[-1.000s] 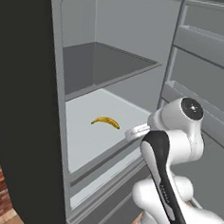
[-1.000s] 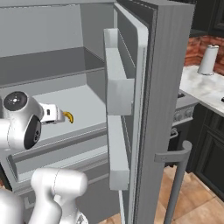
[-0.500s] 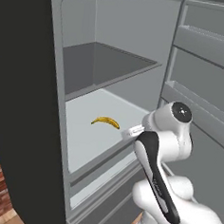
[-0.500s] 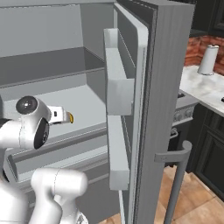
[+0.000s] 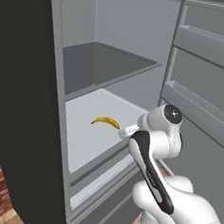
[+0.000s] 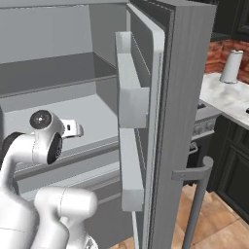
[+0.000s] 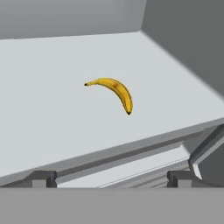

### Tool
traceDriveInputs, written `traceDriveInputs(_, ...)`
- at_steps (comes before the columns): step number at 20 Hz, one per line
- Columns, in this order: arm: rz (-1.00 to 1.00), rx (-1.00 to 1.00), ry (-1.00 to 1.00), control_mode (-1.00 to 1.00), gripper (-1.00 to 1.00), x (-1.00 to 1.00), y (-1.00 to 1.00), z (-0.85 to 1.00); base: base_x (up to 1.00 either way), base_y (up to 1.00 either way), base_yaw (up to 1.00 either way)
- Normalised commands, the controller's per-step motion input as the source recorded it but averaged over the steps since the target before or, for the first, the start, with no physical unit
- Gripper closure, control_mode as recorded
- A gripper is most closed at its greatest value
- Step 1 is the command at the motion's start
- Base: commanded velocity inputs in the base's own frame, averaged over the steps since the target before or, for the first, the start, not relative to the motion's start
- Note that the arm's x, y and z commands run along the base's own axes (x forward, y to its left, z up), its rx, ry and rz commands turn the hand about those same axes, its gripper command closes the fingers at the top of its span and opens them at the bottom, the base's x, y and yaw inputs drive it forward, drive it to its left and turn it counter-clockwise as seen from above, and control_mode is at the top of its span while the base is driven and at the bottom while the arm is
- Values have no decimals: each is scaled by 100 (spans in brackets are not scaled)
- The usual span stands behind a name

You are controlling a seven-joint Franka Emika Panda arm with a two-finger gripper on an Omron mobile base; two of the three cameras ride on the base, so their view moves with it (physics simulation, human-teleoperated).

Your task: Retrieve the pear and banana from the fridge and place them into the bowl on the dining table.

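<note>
Banana [image 7: 114,91] lies flat on the fridge [image 5: 115,62] shelf ahead; my gripper [image 7: 111,178] is spread wide, empty, lining up to straddle it.

Light is even and diffuse, as in any rendered scene, with no single visible lamp. The fridge [image 5: 111,85] interior reads pale grey, its lower shelf brightest and the underside of the upper shelf darker. The banana [image 7: 112,91] casts almost no shadow in the hand view. The left base view's left edge is near black. Edges are sharp in all 3 views, with no glare, blur or lens distortion.
</note>
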Motion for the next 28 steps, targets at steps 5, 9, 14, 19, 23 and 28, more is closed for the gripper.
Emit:
traceDriveInputs(5,0,0,0,-100,-100,41,0,-12,0,0,0)
traceDriveInputs(9,0,0,0,-100,-100,40,3,-12,0,0,0)
traceDriveInputs(14,0,0,0,-100,-100,39,2,-13,0,0,0)
traceDriveInputs(19,0,-1,0,-100,-100,34,9,-14,0,0,0)
traceDriveInputs(23,0,-2,0,-100,-100,31,14,-21,0,0,0)
traceDriveInputs(28,2,0,0,-100,-100,32,9,-18,0,0,0)
